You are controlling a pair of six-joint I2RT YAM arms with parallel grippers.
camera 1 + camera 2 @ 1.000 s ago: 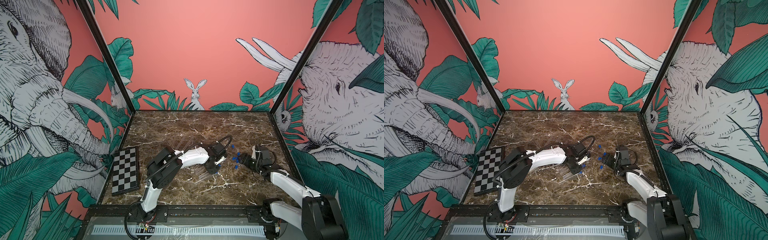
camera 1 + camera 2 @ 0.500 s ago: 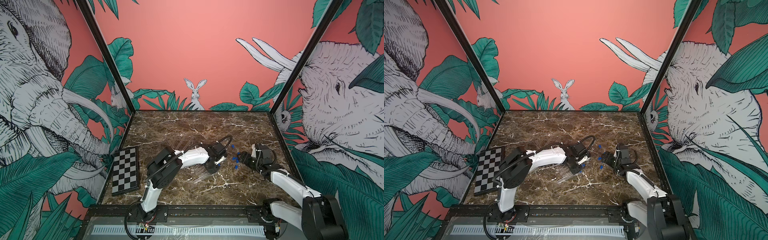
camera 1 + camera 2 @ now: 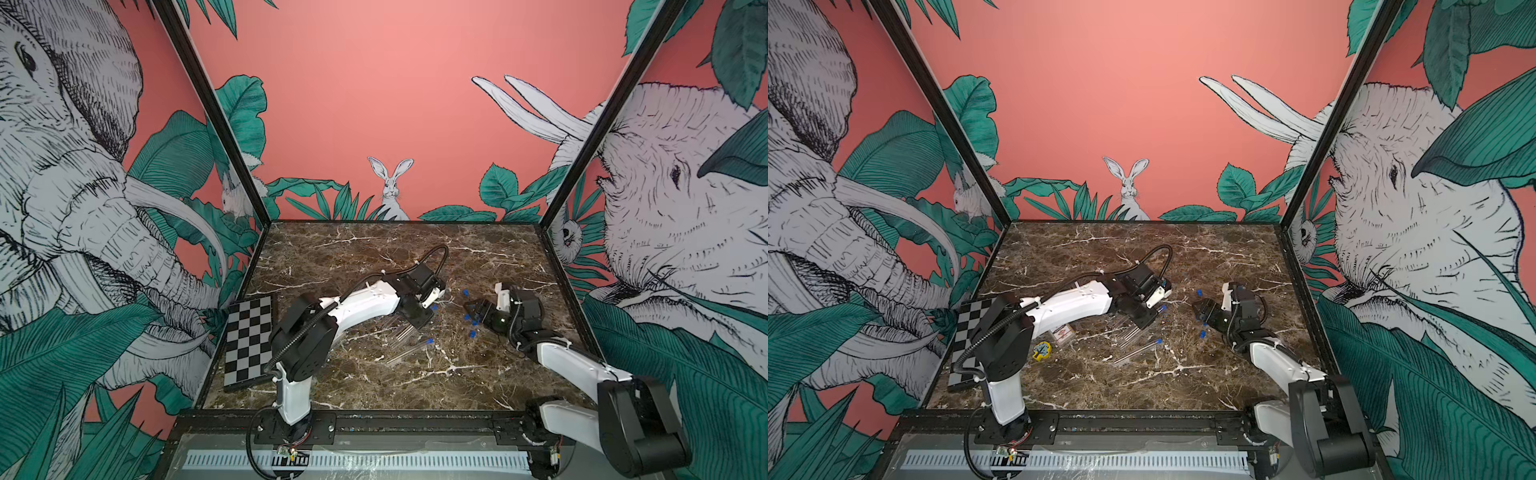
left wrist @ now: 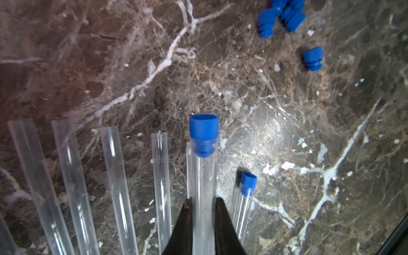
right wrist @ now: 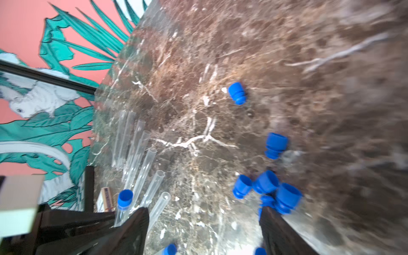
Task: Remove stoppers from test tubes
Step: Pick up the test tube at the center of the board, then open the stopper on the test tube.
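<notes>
My left gripper (image 4: 203, 203) is shut on a clear test tube (image 4: 203, 187) that carries a blue stopper (image 4: 204, 132) in its mouth. In both top views that stopper (image 3: 434, 308) pokes out beside the left gripper (image 3: 419, 320). Several open test tubes (image 4: 114, 176) lie side by side on the marble. Another stoppered tube (image 4: 244, 198) lies close by, and a top view shows its stopper (image 3: 430, 341). My right gripper (image 5: 203, 214) is open and holds nothing. It hovers among several loose stoppers (image 5: 265, 183) and faces the left gripper across a short gap (image 3: 473, 309).
A checkerboard (image 3: 248, 338) leans at the left wall. A flat clear card case (image 3: 1062, 332) and a small yellow object (image 3: 1041, 350) lie under the left arm. Loose stoppers (image 3: 471, 333) dot the marble between the arms. Walls enclose three sides of the table.
The left jaws have shut on the stoppered tube. The right gripper has crept slightly toward the left gripper, still open.
</notes>
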